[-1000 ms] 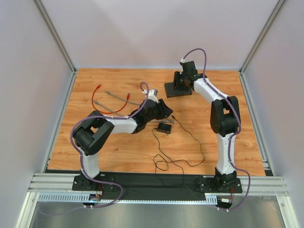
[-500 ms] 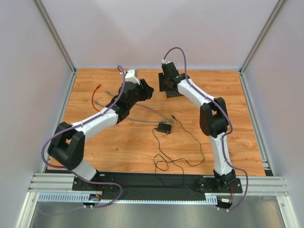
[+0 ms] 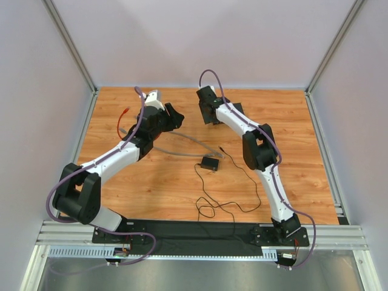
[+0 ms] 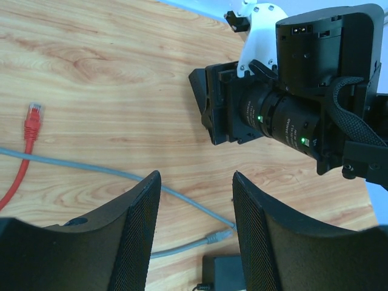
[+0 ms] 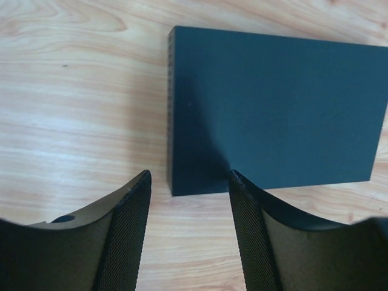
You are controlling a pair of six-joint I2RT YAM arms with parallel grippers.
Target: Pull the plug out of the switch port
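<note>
— What moved?
— Both arms. A second ago the left arm (image 3: pixel 115 157) was folded, with the left gripper (image 3: pixel 178 116) close by the adapter (image 3: pixel 210 163). Now it's stretched toward the far side of the table (image 3: pixel 291 182).
— And the other?
— The right gripper (image 5: pixel 188 174) has swung left. The switch (image 5: pixel 273 103), plain from above before, is now mostly covered by it.

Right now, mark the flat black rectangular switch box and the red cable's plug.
flat black rectangular switch box (image 5: pixel 276 106): right wrist view, top face.
red cable's plug (image 4: pixel 33 120): left wrist view, plug body.
</note>
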